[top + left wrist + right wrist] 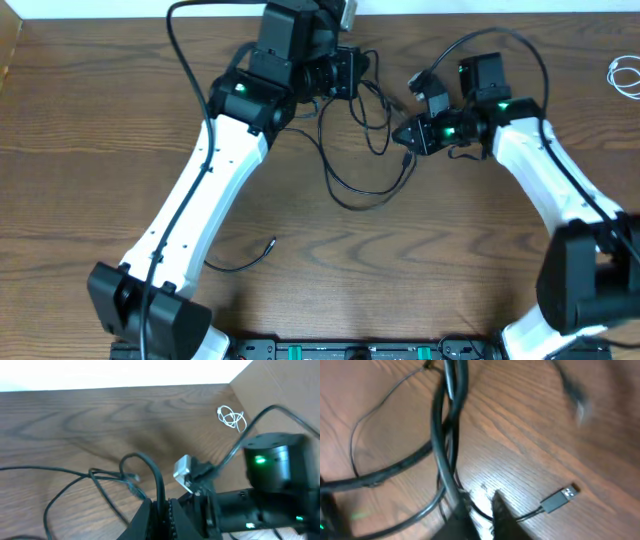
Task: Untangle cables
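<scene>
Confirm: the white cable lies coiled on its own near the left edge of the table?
Wrong side. The white cable lies coiled on its own near the right edge of the table; the overhead view shows it.

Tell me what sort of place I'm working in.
Probably a robot lab workbench: a wood-grain table, two white arms mounted at its edge, black cables spread across it, a cardboard panel alongside.

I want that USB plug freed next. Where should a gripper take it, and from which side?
Probably its dark body, from straight above, pinched across its narrow sides: the USB plug lies flat on the table, clear of the tangled cables.
</scene>
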Robot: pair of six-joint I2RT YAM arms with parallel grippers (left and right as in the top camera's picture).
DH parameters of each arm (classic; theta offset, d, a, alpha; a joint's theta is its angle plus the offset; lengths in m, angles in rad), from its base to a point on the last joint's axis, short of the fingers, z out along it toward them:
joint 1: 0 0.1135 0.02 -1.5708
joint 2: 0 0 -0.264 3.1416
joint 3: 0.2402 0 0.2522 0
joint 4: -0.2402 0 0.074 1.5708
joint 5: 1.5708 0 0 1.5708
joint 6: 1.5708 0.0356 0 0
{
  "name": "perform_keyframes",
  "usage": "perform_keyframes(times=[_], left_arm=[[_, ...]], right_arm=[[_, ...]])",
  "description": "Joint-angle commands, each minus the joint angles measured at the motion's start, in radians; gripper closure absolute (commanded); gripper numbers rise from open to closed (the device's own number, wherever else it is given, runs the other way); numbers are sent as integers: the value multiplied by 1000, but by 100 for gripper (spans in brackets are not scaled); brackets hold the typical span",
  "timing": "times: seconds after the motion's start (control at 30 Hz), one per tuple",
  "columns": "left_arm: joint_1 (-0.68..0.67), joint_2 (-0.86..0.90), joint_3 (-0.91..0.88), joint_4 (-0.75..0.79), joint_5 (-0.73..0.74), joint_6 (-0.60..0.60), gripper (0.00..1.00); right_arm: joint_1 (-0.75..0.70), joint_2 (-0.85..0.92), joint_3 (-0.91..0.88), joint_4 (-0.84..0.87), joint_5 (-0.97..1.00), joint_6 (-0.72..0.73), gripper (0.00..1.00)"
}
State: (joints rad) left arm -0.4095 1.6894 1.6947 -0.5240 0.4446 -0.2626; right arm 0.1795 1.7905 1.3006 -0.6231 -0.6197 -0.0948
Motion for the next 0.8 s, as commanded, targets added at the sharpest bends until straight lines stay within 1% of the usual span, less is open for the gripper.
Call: perform_keyframes(times=[0.0,0.07,0.13,0.23,0.4,0.5,0.63,0.77], left_arm=[[53,-77,7,-15,18,-5,93],[83,-95,7,-22,18,-5,93],[119,-116,7,-22,18,-5,93],[190,-155,7,-21,-1,0,93],[371,-251,7,-13,-110,-1,93],[486,-310,7,-7,-117,-1,93],[604,-365,7,-11,-117,-1,93],[642,-393,7,-35,-116,-1,93]], right_arm=[[-15,8,-5,15,64,61,99],[-28,8,-5,22,168,169,99],[-44,8,-6,21,227,216,99],[-85,8,-6,2,252,238,99],[-179,11,-9,-51,255,241,99],[-229,12,-16,-72,255,241,99],[-286,12,-35,-74,255,256,99],[-320,12,-48,-75,250,259,99]])
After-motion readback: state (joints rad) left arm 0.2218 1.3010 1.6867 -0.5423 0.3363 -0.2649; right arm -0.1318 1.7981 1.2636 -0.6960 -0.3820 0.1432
